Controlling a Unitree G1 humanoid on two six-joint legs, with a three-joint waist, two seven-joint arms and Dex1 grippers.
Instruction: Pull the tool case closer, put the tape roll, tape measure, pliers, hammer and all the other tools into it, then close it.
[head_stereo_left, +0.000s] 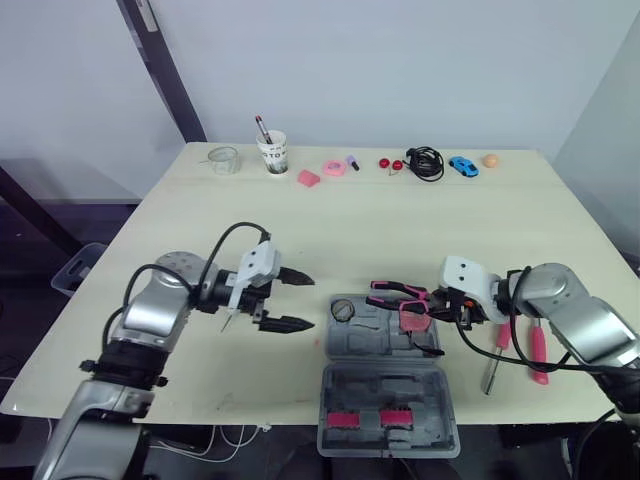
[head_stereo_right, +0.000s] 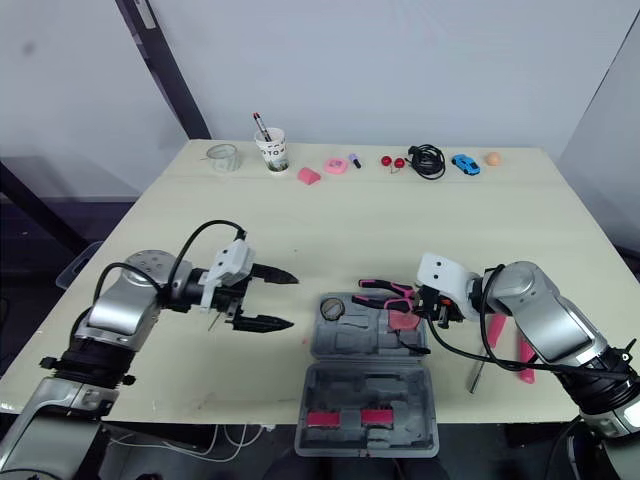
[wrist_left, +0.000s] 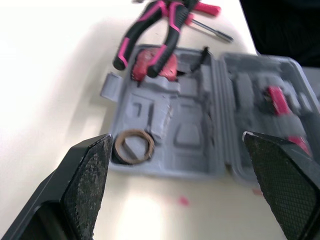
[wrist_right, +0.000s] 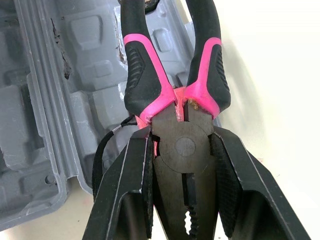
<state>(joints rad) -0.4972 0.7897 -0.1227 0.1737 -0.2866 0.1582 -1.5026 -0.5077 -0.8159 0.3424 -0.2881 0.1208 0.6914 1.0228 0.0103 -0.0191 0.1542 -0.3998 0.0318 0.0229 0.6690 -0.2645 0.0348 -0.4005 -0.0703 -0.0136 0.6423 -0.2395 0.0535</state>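
Grey moulded plastic tool case (head_stereo_left: 385, 385) lies open at the near counter (head_stereo_left: 400, 220) edge. Near half holds pink pieces (head_stereo_left: 345, 418). Far half holds a brown tape roll ring (head_stereo_left: 343, 310) and a pink tape measure (wrist_left: 150, 65). Right tool (wrist_right: 182, 150) pinches the head of the black-pink pliers (head_stereo_left: 395, 293) over the case's far side. Left tool (head_stereo_left: 308, 301) is spread, left of the case. Print on the far paper cup (head_stereo_left: 272, 152) is unreadable.

In the right wrist view the pliers (wrist_right: 175, 100) run off the picture's edge, so I can't see their nose tips. From the head, the right gripper (head_stereo_left: 432, 308) covers the pliers' head. A red thing (wrist_left: 150, 65) lies in the tool case (head_stereo_left: 385, 390) under the pliers' handles, possibly the tape measure; it's too blurred for me to say. Pink pieces (head_stereo_left: 347, 418) in the case's near half are too small to name. My right forearm (head_stereo_left: 570, 300) hides the far ends of the pink-handled tools (head_stereo_left: 537, 352) on the right. I can't identify the small pink and red bits (head_stereo_left: 334, 168) along the table's far edge.
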